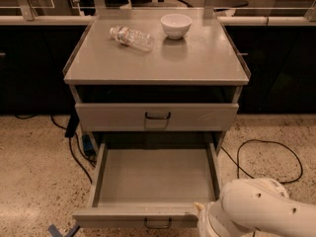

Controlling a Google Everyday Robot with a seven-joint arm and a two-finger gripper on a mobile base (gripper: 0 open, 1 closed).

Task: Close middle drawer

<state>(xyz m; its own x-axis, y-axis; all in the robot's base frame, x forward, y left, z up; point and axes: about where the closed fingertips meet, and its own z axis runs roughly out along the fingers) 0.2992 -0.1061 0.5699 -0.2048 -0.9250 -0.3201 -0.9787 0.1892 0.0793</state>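
In the camera view, the middle drawer (133, 215) is standing pulled far out of the cabinet (158, 63), its tray bare, below the top drawer (197, 116). The white arm (261, 214) is crowding the cabinet's front right, and the gripper (201, 212) is sitting by the drawer's front right corner. It is wide open. Pushing from that corner is risking skewing the drawer and jamming it on its rails — a push nearer the handle (158, 224) is looking safer. A hard shove is also risking jolting the cabinet, rolling the bottle (131, 37) lying on top beside the bowl (176, 25).
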